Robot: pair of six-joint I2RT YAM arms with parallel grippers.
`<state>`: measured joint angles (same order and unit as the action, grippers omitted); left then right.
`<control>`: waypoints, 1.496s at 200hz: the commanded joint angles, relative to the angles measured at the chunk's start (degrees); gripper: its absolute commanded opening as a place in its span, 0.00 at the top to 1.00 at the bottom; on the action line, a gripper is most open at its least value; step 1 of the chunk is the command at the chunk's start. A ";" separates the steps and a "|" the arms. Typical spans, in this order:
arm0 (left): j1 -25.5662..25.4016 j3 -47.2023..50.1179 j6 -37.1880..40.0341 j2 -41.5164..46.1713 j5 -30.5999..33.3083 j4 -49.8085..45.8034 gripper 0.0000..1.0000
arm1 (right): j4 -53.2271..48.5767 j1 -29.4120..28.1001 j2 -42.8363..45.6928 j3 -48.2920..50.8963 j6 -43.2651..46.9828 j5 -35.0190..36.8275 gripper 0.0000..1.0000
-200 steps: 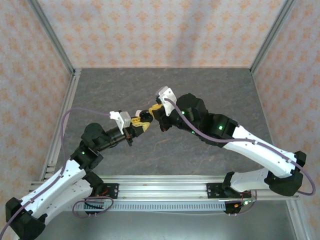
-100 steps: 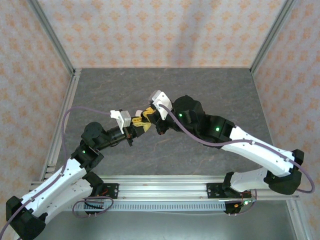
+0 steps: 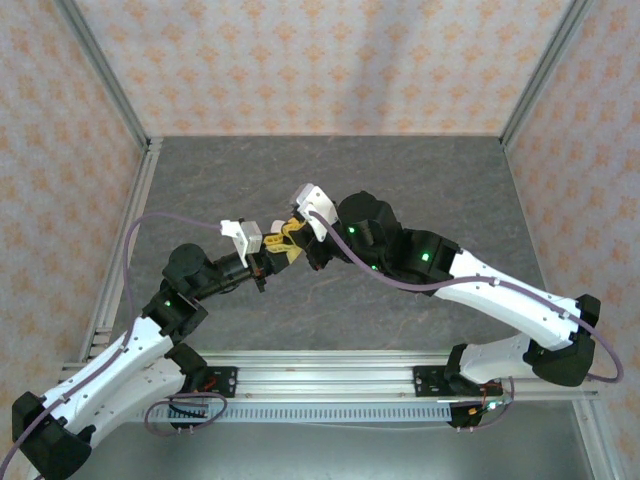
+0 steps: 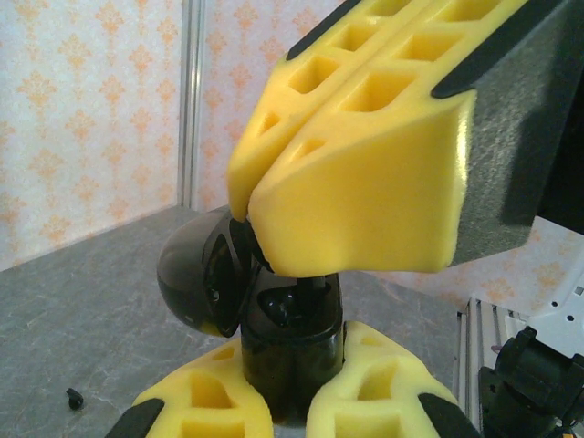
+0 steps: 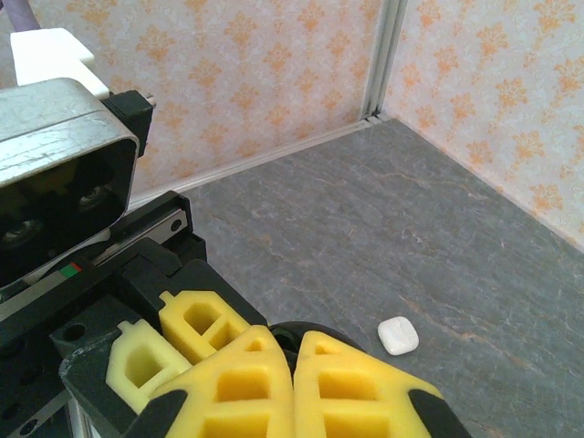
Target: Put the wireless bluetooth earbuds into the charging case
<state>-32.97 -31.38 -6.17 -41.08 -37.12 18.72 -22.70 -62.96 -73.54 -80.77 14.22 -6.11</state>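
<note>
Left wrist view: left end effector (image 4: 290,403) clamps the glossy black open charging case (image 4: 290,339) upright, steadying it for the closed right end effector (image 4: 248,219) above.

Bright, even light all round, nothing harsh

Only faint, soft shadows fall on the grey surface (image 3: 430,170), lit from above. The left wrist close-up looks a bit soft, with small glints on the glossy black case (image 4: 196,274).

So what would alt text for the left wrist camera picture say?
A black charging case, lid open, sits clamped between yellow fingers of the left end effector while shut yellow fingers of the right end effector meet it from above.
</note>
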 commanded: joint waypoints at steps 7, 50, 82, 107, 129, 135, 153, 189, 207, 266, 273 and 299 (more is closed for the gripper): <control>-0.02 -1.93 0.20 1.26 -1.20 2.29 1.00 | -0.91 -0.18 -0.08 0.73 0.22 -1.15 0.96; 0.01 -2.24 -0.01 1.43 -1.20 2.26 1.00 | -1.20 -0.22 -0.20 1.69 -0.76 -3.27 0.94; 0.00 -2.55 0.03 1.37 -1.11 1.79 1.00 | -1.56 -0.23 -0.39 1.86 -1.84 -3.43 0.84; 0.00 -2.55 0.11 1.24 -1.11 1.63 1.00 | -0.90 -0.23 0.56 1.61 -3.44 -1.56 0.67; -0.03 -2.42 0.20 1.10 -1.09 1.41 1.00 | 1.00 0.15 2.49 1.76 -6.45 -1.67 0.51; -0.01 -2.46 0.30 1.07 -1.11 1.40 1.00 | 2.47 0.48 3.38 2.14 -7.62 -2.38 0.48; -0.05 -2.13 0.32 1.00 -1.06 1.58 1.00 | 5.96 1.97 5.38 3.52 -11.62 -4.44 0.42; 0.01 -1.68 0.49 1.03 -0.85 1.35 1.00 | 6.55 4.73 8.41 2.30 -16.94 -6.47 0.41; -0.01 -1.43 1.43 1.21 -0.56 0.68 1.00 | 4.72 6.01 8.22 0.86 -18.14 -7.47 0.40; -0.06 2.92 4.04 1.62 2.18 -0.80 1.00 | -18.07 14.36 -4.57 -9.30 -28.28 5.10 0.40; -0.05 3.47 4.35 1.50 2.53 -1.18 1.00 | -19.37 15.93 -6.24 -9.07 -30.09 4.55 0.40; 0.00 6.86 3.73 0.51 3.87 1.17 1.00 | -18.03 21.24 -11.90 -4.83 -35.49 -0.24 0.42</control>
<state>-32.97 -27.44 -3.14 -40.25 -35.27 17.85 -35.05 -45.23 -81.17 -88.71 -13.89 -4.78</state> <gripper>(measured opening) 0.087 0.590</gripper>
